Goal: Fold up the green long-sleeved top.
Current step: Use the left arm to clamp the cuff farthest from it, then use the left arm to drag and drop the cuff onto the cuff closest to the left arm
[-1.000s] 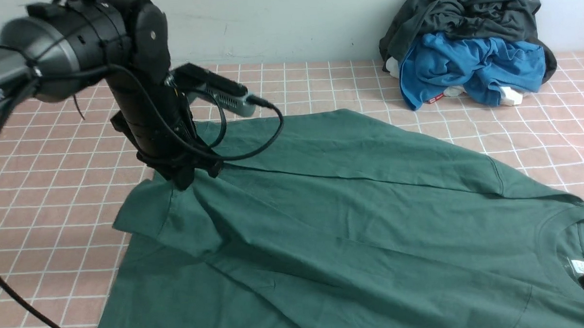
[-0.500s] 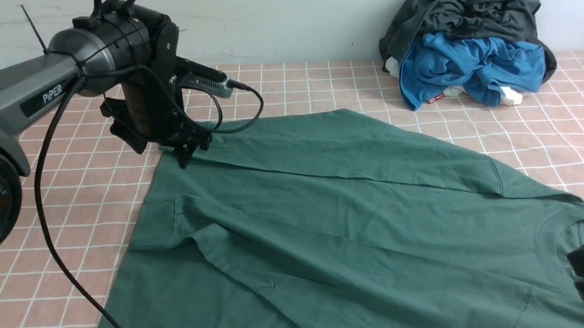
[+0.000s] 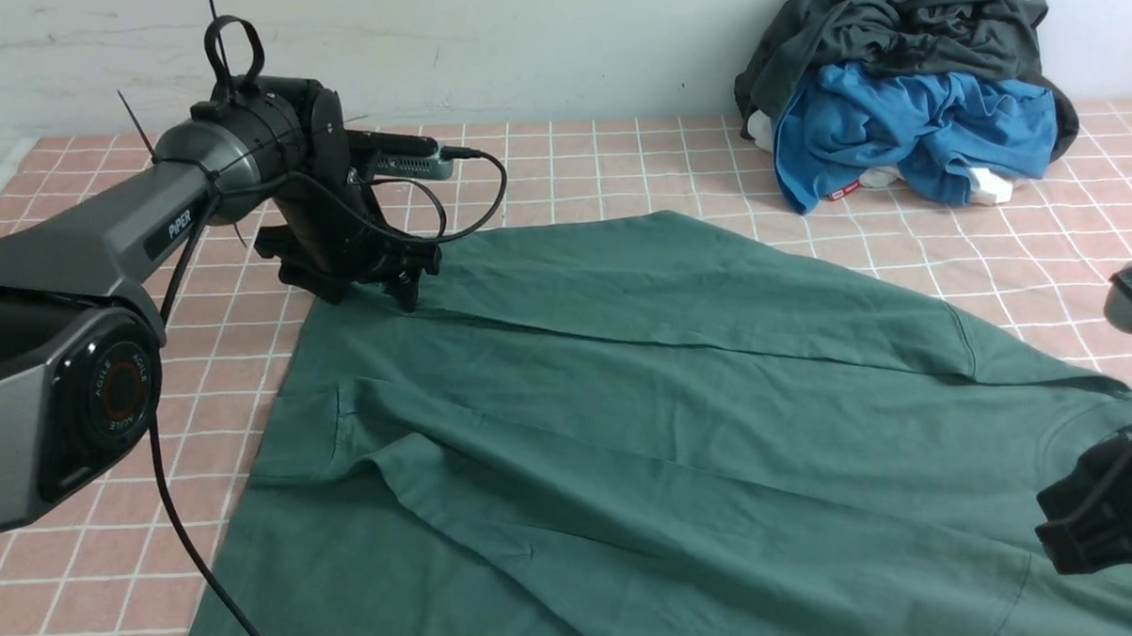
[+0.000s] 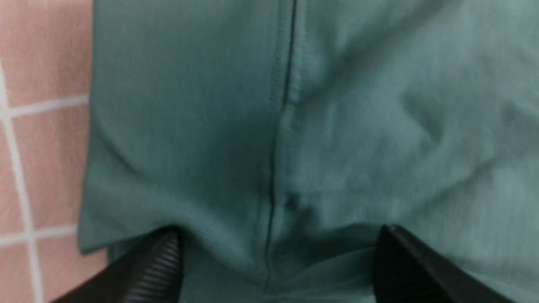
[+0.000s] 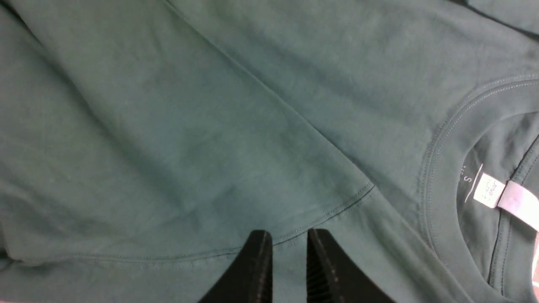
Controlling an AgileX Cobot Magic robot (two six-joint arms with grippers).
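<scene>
Well, green long-sleeved top [image 3: 663, 399] lies spread on tiled counter [image 3: 617, 166]. L claw [image 3: 405, 291] spread wide, empty, at its far-left corner. R claw [image 5: 288, 240] barely parted, empty, near neck label [image 5: 488, 189]. Blue garment [image 3: 908, 127] & grey garment [image 3: 895, 24] heaped far right, together.

The left gripper [image 3: 405, 295] has let go of the green long-sleeved top [image 3: 682, 399]; the lifted fold now lies flat, and the gripper hangs wide-jawed over the far left corner. The right gripper [image 5: 286, 242] hovers near the collar, jaws slightly parted.
</scene>
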